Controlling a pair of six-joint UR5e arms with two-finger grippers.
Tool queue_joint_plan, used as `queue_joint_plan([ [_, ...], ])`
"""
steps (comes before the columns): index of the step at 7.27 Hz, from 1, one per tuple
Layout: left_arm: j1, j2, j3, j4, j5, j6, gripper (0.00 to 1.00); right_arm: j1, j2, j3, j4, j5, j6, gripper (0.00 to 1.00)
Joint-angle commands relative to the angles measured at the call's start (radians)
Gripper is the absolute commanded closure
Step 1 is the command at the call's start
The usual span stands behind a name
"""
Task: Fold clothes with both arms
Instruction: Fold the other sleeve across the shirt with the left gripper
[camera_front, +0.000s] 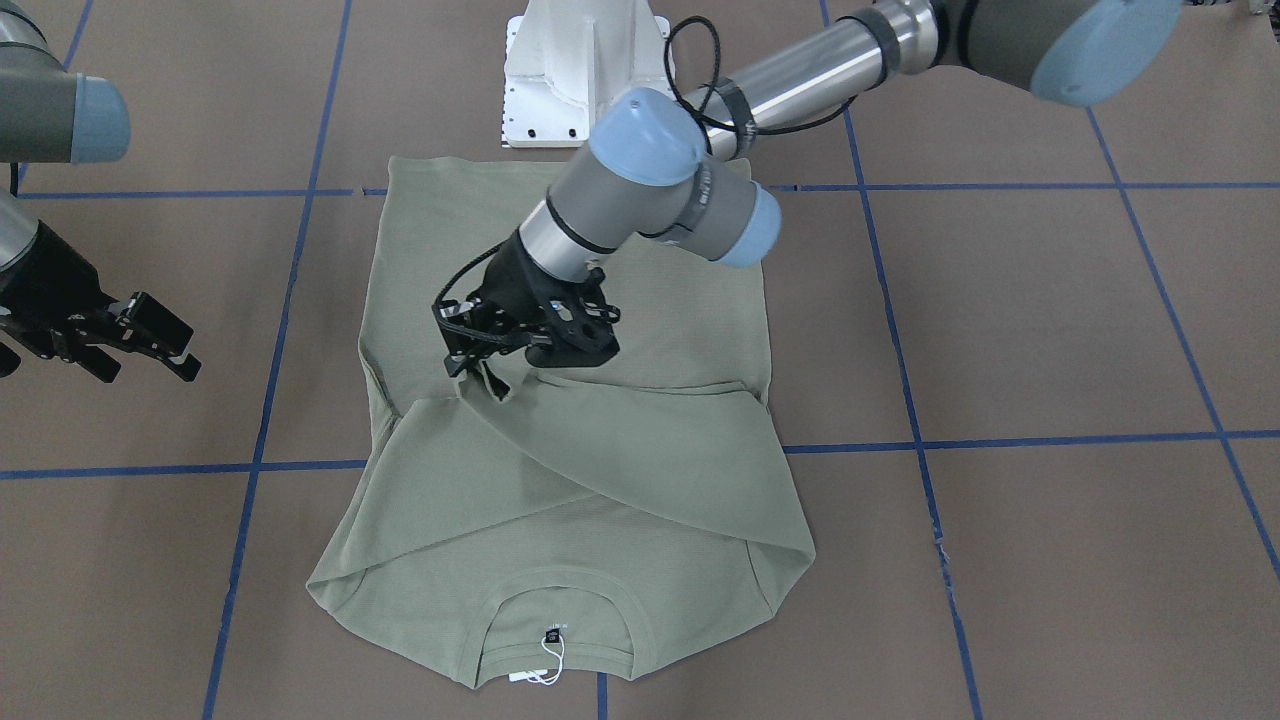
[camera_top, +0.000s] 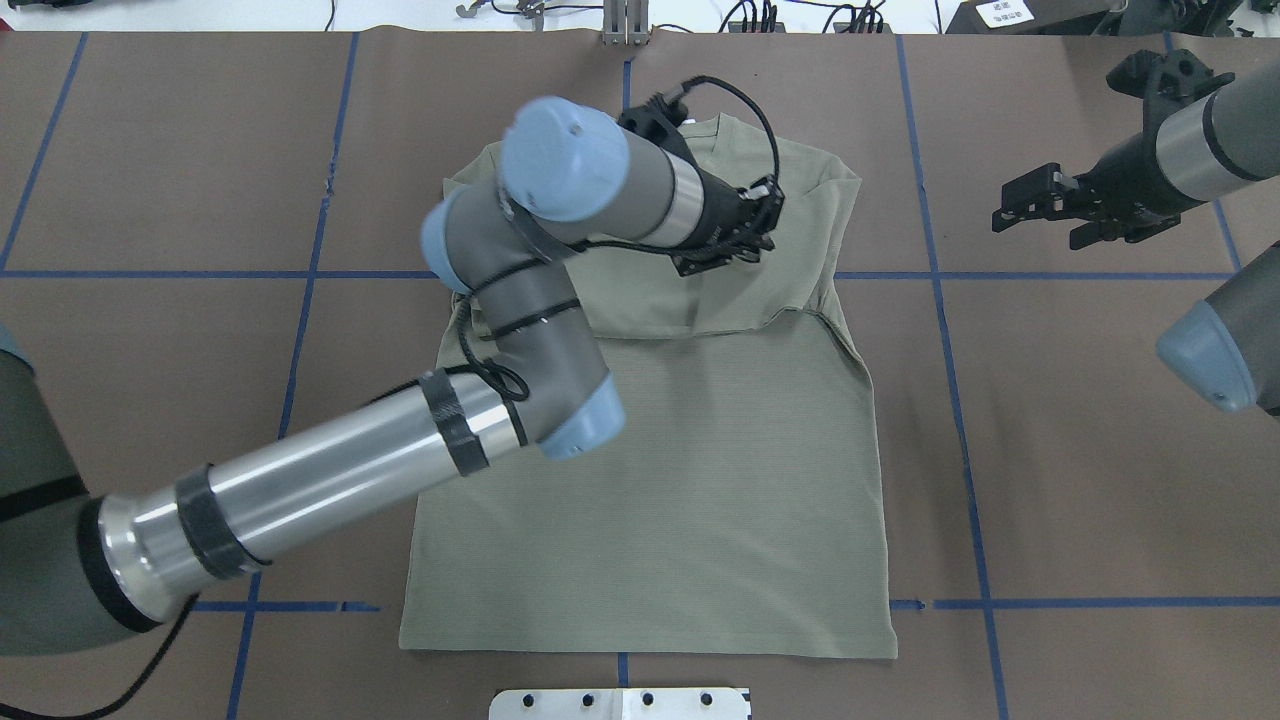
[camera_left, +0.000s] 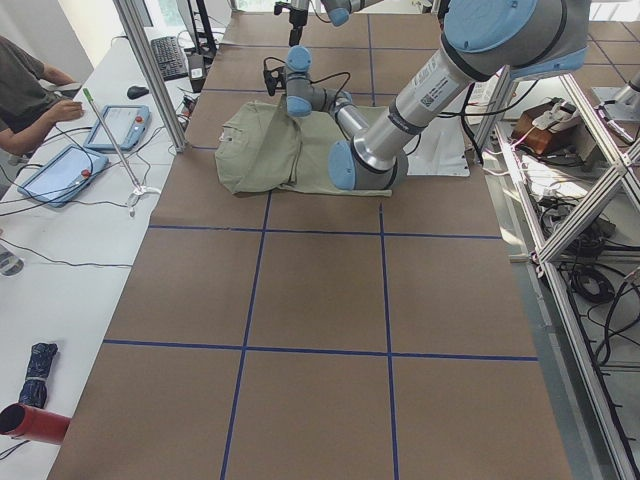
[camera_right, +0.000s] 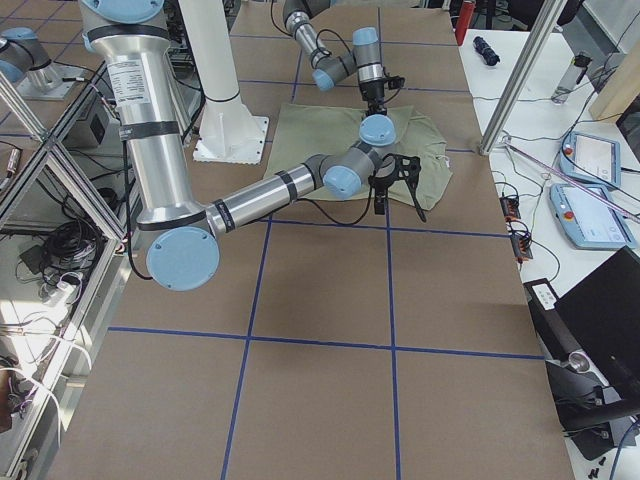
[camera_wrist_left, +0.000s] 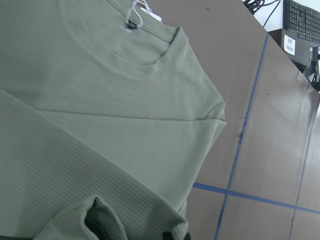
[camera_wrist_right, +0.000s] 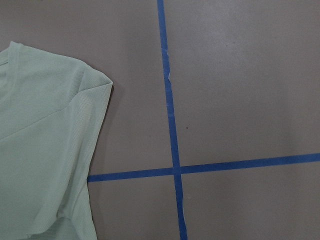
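The olive-green shirt (camera_front: 640, 300) lies flat on the brown table, its neckline and white hang tag (camera_front: 545, 668) towards the operators' side. Both sleeves are folded across its body. My left gripper (camera_front: 482, 372) is over the shirt's middle, shut on the cuff of one sleeve, and holds it slightly raised. It also shows in the overhead view (camera_top: 745, 240). The left wrist view shows the cuff (camera_wrist_left: 97, 220) at the bottom edge and the neckline (camera_wrist_left: 145, 70) beyond. My right gripper (camera_front: 140, 345) is open and empty, off the shirt to its side, and also shows in the overhead view (camera_top: 1040, 205).
The white metal base (camera_front: 580, 70) stands just behind the shirt's hem. Blue tape lines (camera_wrist_right: 172, 170) cross the brown table cover. An operator's tablets (camera_left: 95, 140) lie on the side bench beyond the table's far edge.
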Motion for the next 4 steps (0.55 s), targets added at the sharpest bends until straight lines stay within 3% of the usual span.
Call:
queue_joint_plan([
  [1,0.060,-0.054,0.068,-0.003,0.119,-0.013,0.16,-0.002,0.000,-0.007,0.000,-0.001,0.009,0.00],
  [2,0.046,-0.032,0.008,0.009,0.103,-0.012,0.15,-0.008,0.000,-0.002,0.003,-0.001,0.018,0.00],
  [4,0.037,0.295,-0.407,0.030,0.016,-0.003,0.15,-0.128,0.012,0.015,0.033,-0.032,0.144,0.00],
])
